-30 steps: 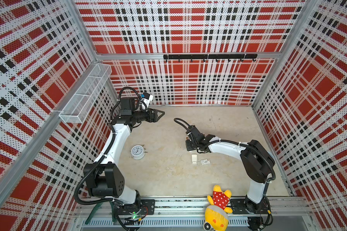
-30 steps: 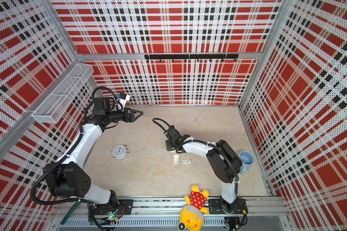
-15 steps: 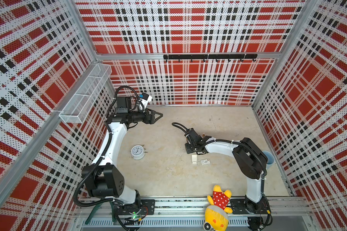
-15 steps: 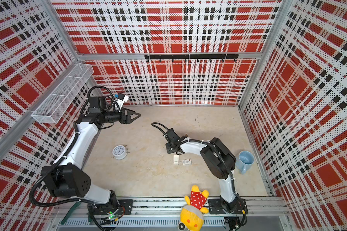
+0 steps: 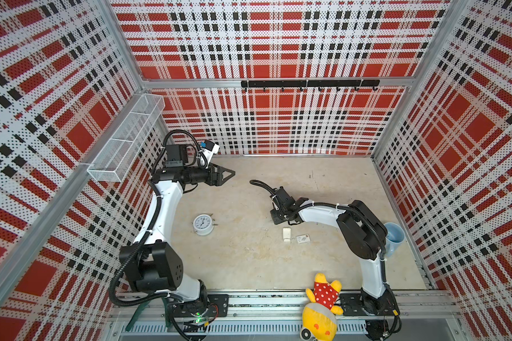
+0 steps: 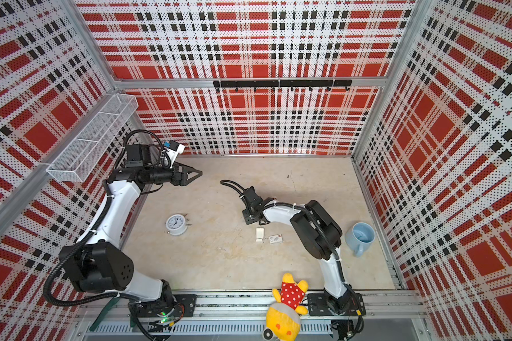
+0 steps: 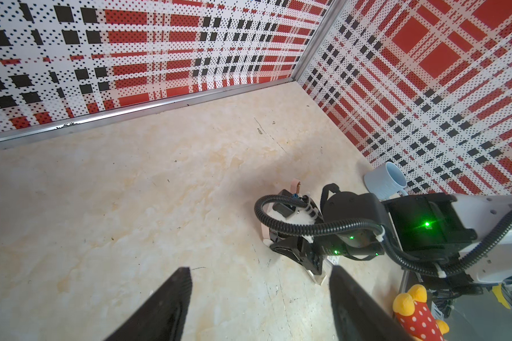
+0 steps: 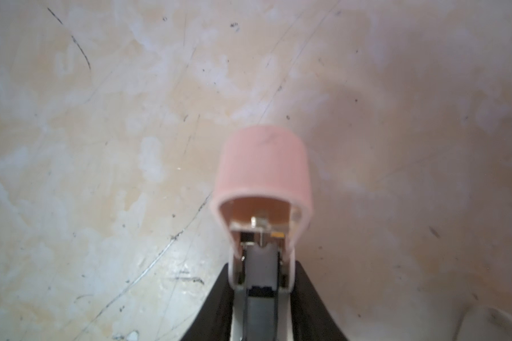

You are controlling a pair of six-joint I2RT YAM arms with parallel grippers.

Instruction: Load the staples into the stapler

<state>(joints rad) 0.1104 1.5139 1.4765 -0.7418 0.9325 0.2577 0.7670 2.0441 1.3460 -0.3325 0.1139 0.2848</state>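
Beige marbled tabletop (image 5: 249,265) floors a booth walled in red, black and white plaid. Low on it sits the right gripper (image 8: 262,265). Its black fingers (image 8: 216,310) are closed against the two sides of the pink stapler (image 8: 263,165), clamping it at the base. The stapler's lid stands swung up ahead of the fingertips and bares a grey metal channel between them. Whether staples lie in that channel cannot be told. In both top views this gripper's wrist covers the stapler.

Just beside the right gripper (image 5: 278,218), on the side toward the robot's bases, lies a white oblong piece (image 5: 286,234). Close by it is the small staple box (image 5: 303,238) with its orange corner mark. Loose strips are too small to make out there.

Well apart from the right gripper, toward the back left corner, the left gripper (image 5: 228,174) hangs above the table. Its fingers (image 7: 172,304) are spread wide with nothing between them, and they point toward the right arm.

Between the two arms, nearer the left one, a white alarm clock (image 5: 203,225) lies face up. Beyond the right arm's elbow, a pale blue mug (image 6: 362,236) stands near the right wall. A yellow plush toy (image 5: 322,307) lies on the front rail near that arm's base.
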